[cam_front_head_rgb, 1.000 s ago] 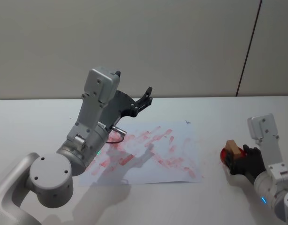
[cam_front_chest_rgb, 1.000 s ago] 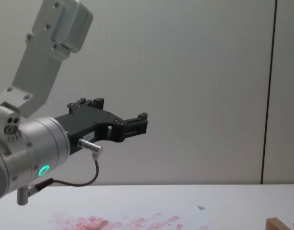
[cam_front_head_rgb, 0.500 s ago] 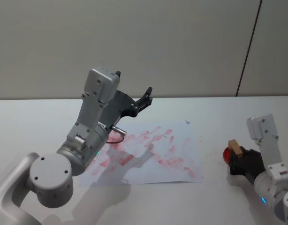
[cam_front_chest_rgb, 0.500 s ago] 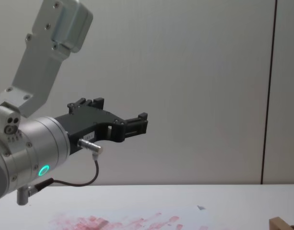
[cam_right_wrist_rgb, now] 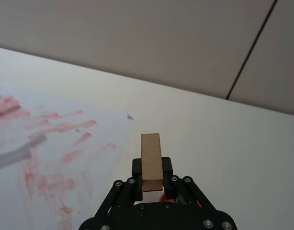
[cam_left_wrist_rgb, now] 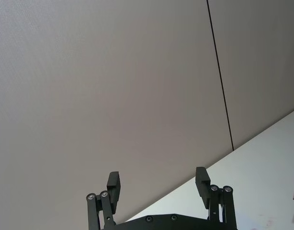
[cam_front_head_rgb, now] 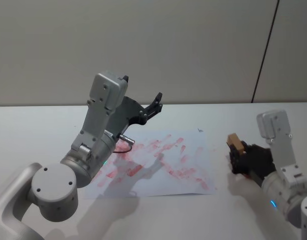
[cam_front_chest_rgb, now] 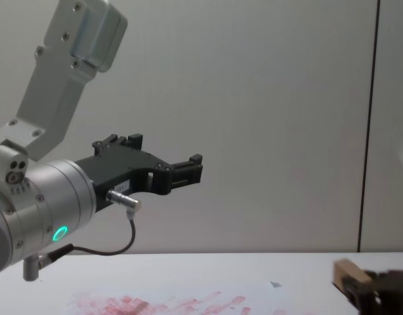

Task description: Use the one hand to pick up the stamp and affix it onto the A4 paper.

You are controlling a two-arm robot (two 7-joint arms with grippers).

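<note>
The stamp [cam_right_wrist_rgb: 152, 160] is clamped in the right hand [cam_right_wrist_rgb: 152, 176] beside the A4 paper [cam_front_head_rgb: 163, 182]; the left hand [cam_left_wrist_rgb: 157, 184] hangs raised, wide.

Plain grey wall [cam_front_head_rgb: 193, 50] — dark seam [cam_front_head_rgb: 266, 50] — white table [cam_front_head_rgb: 33, 130].

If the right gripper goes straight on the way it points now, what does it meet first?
Probably the bare table just right of the A4 paper's far corner, or the wall behind it, which the right gripper, shut on the stamp, points towards; its height is unclear.

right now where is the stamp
On the right of the head view, the stamp is clamped in the right gripper, just off the right edge of the paper.
</note>
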